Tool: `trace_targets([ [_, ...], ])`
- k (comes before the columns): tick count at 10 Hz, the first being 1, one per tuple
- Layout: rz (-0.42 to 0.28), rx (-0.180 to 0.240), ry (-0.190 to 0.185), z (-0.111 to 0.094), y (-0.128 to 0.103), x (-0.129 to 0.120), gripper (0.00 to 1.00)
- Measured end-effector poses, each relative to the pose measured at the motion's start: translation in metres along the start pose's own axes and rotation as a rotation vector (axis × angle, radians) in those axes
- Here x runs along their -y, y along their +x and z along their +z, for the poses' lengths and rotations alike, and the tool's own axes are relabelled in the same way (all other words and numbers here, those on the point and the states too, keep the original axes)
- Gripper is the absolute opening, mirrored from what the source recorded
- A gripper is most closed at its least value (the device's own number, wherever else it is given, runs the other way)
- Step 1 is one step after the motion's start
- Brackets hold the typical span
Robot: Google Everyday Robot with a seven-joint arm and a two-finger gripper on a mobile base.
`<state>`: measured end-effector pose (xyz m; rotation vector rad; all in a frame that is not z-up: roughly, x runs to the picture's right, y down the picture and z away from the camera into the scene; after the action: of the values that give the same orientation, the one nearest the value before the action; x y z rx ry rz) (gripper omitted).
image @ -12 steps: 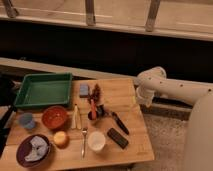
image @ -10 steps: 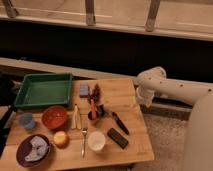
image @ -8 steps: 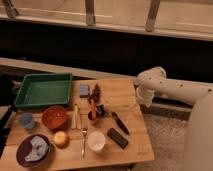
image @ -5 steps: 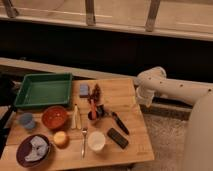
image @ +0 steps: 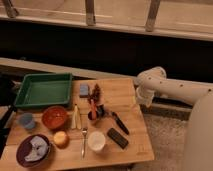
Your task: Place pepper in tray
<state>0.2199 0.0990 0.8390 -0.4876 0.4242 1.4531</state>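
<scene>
Many small things crowd the table [image: 123,96], and the pepper [image: 92,106] lies near its middle, just below a darker lumpy item [image: 96,92] and with a knife [image: 120,123] off to one side. It is not in the tray [image: 44,90], which sits well apart at the far left corner as seen, its green floor bare. That bare floor looks meant as an easy target, while the pepper's close neighbours would seem to call for a narrow, careful pick from above. A round bowl [image: 54,117] stands just in front of the tray, so a carry from the middle would likely pass over or beside it. The arm [image: 167,89] reaches in from the right, bends at a rounded white elbow level with the table's right edge, and turns its short end downward. The gripper [image: 142,101] is at that down-turned end, just beside the table's right edge and well apart from the pepper. Whether it is open or closed cannot be told, though it plainly does not hold the pepper. The pose reads as parked off to the side, probably to leave the tabletop unobstructed, and the reach toward the pepper looks not yet begun.
</scene>
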Motion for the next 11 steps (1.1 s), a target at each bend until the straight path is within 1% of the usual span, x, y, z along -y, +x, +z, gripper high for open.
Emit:
trace_targets([
  [10,-0.003,-0.001,0.0,0.0003,0.0004,-0.0005,0.63],
  [11,-0.07,0.037,0.043,-0.0061,-0.0015,-0.0095,0.63],
])
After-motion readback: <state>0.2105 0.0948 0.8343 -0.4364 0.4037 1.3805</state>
